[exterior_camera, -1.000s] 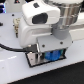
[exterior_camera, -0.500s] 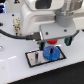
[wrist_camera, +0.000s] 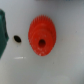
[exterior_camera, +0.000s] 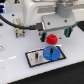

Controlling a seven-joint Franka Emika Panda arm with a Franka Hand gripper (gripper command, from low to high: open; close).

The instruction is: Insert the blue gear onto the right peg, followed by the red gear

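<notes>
In the exterior view we see the white Panda arm point(exterior_camera: 47, 10) hanging over a white table point(exterior_camera: 12, 65), with its gripper point(exterior_camera: 50, 38) just above the black-bordered pale base plate point(exterior_camera: 31, 54). The red gear point(exterior_camera: 51, 38) sits right under the gripper body, between the fingers, and it lies on the table behind the plate; the fingers are spread wide and do not touch the gear. The blue gear point(exterior_camera: 50, 53) lies flat on the part of the plate toward the exterior view's right, in front of the red gear and apart from it. The right peg passes through the blue gear, so we can see only its top. On the other part of the plate, toward the exterior view's left, 1 thin dark left peg point(exterior_camera: 36, 57) stands upright and bare. In the wrist view the red gear point(wrist_camera: 42, 38) fills the middle of the picture, seen slightly tilted, with its raised hub and dark centre hole facing the camera and its teeth visible along the rim. Beside it there is a small dark spot point(wrist_camera: 17, 38) on the pale surface, and a dark blurred shape point(wrist_camera: 2, 32) touches the edge of the picture; these 2 things are a hole in the table and one of the gripper's fingers.
</notes>
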